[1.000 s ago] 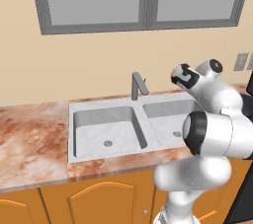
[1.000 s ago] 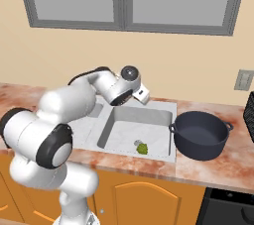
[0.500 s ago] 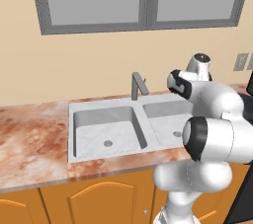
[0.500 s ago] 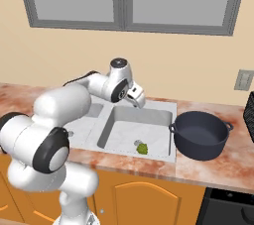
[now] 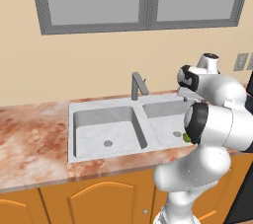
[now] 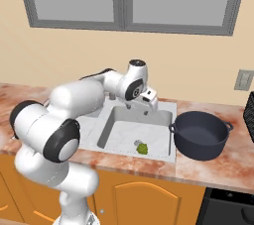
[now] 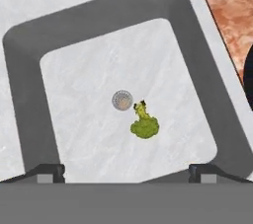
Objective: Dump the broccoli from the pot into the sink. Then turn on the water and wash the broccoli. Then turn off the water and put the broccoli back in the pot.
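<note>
Since a sec ago my arm's dipped just a little toward the broccoli, and the gripper (image 6: 147, 101) now hangs spread wide w/ nothing in it over the right basin of the sink (image 6: 110, 129). Broccoli (image 7: 144, 126) lies on the basin floor just beside the drain (image 7: 122, 100), pot (image 6: 200, 134) sits upright on the counter (image 5: 29, 129) right of the sink, so I reckon dumping's done and picking up the broccoli to put it back in the pot is next. That calls for reaching down to the broccoli in the basin; no stream showing, nothing blocking afaict.

Glossy white arm (image 6: 74, 101), dark joints
</note>
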Motion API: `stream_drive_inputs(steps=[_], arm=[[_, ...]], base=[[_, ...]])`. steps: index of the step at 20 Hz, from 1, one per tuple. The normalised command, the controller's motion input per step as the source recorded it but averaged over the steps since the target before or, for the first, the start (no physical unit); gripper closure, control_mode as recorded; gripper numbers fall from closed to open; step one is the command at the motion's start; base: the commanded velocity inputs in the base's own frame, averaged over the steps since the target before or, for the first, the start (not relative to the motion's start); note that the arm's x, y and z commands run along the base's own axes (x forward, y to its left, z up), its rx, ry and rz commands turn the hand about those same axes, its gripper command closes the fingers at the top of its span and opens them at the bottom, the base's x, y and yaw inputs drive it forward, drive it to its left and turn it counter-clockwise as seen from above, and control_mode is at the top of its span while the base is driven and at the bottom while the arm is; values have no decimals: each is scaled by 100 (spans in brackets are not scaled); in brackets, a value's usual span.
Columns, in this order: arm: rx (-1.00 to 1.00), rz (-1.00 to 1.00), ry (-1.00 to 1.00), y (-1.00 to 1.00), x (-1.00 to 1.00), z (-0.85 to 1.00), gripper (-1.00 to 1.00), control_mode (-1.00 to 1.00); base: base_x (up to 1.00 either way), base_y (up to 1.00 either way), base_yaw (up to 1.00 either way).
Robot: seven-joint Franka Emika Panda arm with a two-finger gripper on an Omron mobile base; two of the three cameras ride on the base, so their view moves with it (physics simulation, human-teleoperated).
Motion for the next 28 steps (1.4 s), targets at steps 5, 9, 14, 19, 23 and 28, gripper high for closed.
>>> stream_drive_inputs(steps=[5, 9, 14, 19, 23, 28], arm=[[0, 8, 11, -12, -24, -59, -100, -100], [0, 7, 12, 0, -10, -56, -100, -100], [0, 5, 2, 0, -9, -45, -100, -100], [0, 6, 0, -1, -2, -40, -100, -100], [0, 8, -8, 0, 0, -49, -100, -100], [0, 9, -12, 0, 0, -46, -100, -100]], base=[[0, 0, 0], [0, 0, 0], [0, 0, 0], [0, 0, 0], [0, 0, 0], [0, 0, 0]])
